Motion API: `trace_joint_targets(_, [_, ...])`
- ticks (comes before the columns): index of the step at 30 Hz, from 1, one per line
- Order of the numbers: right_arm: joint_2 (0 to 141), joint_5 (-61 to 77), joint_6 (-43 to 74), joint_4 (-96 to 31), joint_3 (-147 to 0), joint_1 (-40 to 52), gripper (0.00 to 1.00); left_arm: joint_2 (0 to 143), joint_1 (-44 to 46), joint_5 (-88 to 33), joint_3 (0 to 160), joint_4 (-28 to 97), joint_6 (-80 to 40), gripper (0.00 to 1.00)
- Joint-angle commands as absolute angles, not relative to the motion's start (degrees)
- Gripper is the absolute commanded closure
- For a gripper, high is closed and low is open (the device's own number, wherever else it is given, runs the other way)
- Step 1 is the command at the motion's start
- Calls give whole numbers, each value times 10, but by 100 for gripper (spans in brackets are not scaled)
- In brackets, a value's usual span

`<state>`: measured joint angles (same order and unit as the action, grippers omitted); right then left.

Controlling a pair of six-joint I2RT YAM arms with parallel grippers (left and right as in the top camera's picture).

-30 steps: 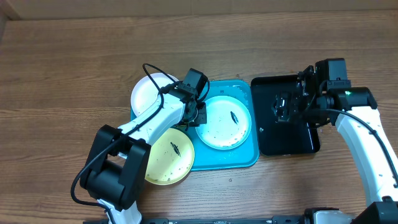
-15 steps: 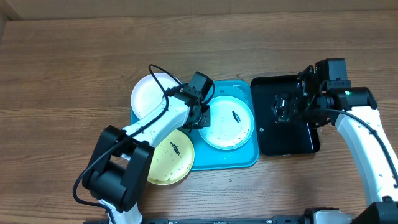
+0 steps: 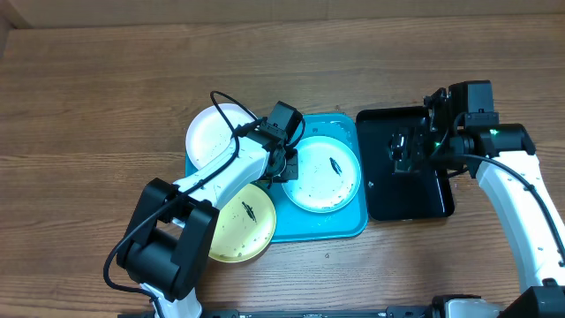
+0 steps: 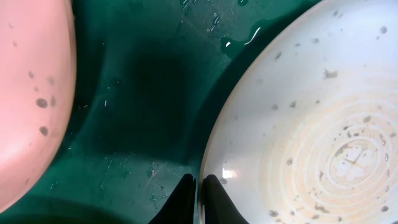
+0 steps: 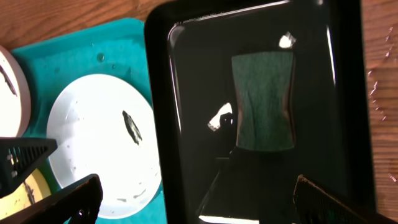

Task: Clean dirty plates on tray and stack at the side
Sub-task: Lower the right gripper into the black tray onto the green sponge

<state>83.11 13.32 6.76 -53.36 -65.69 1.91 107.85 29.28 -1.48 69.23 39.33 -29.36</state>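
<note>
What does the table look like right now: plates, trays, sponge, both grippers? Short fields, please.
left gripper: jaws shut on the rim of the pale blue-green plate
right gripper: jaws open, empty, above the black tray
teal tray: wet, carries all three plates
white plate: far-left corner, overhanging the rim
yellow-green plate: near-left, overhanging the rim
sponge: green, flat in the black tray
dirt: specks or smears on every plate
stack: none yet

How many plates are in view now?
3: white plate on the tray's far-left corner, yellow-green plate overhanging its near-left corner, blue-green plate inside the tray. None looks hidden.
</note>
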Motion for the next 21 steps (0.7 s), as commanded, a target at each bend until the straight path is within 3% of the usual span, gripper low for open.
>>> trace_joint_targets(1, [833,164,63,-538,-671,22,0,1084,297,-9,686,392,-283,90])
trace_joint_targets(16, [888,95,60,-542,-640,23,9,1084,296,21,686,391,-268,87])
trace_joint_targets(21, [906,68,60,-526,-639,27,20,1084,296,21,686,390,-268,81])
